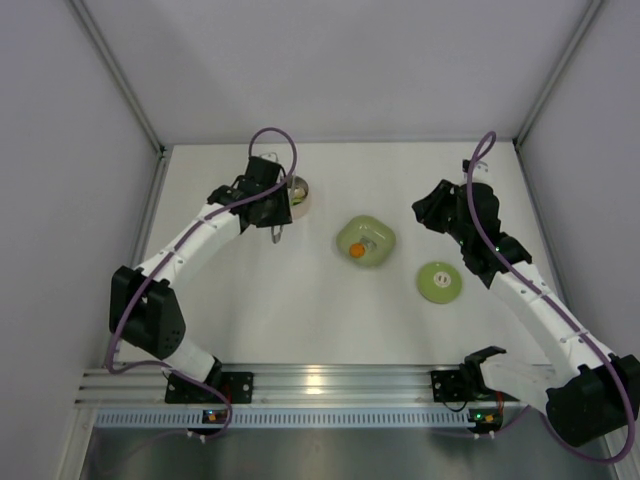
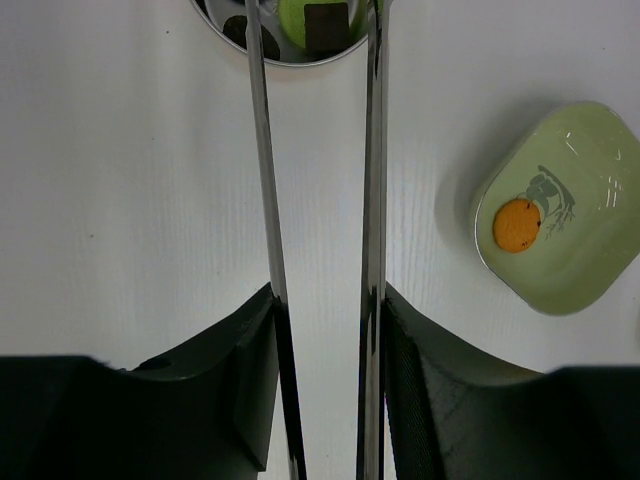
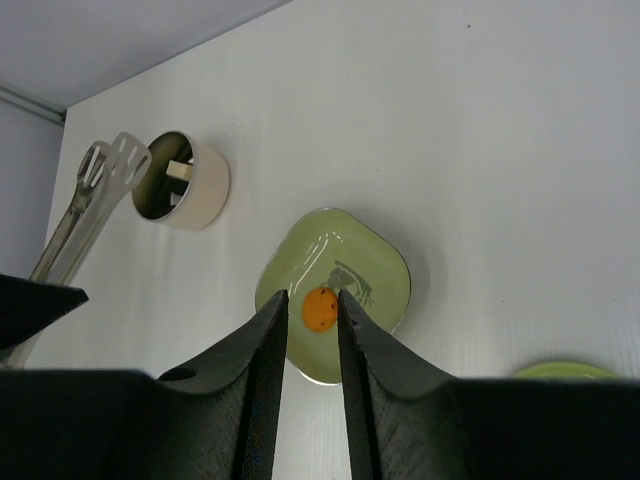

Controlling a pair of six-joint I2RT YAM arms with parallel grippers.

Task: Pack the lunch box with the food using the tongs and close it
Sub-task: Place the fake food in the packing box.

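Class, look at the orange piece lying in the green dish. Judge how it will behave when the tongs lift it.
The orange piece looks small and flat, so probably light. It is a round disc, so it might roll if dropped on edge. The green dish looks glossy and the tongs smooth metal, so it may slip.

Left arm [image 1: 195,240] reaches forward (jaws gripping); right arm [image 1: 530,295] bent, jaws parted.

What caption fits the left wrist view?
Left gripper holds slim silver metal tongs aimed at the round steel lunch box; orange piece in green rounded-square dish.
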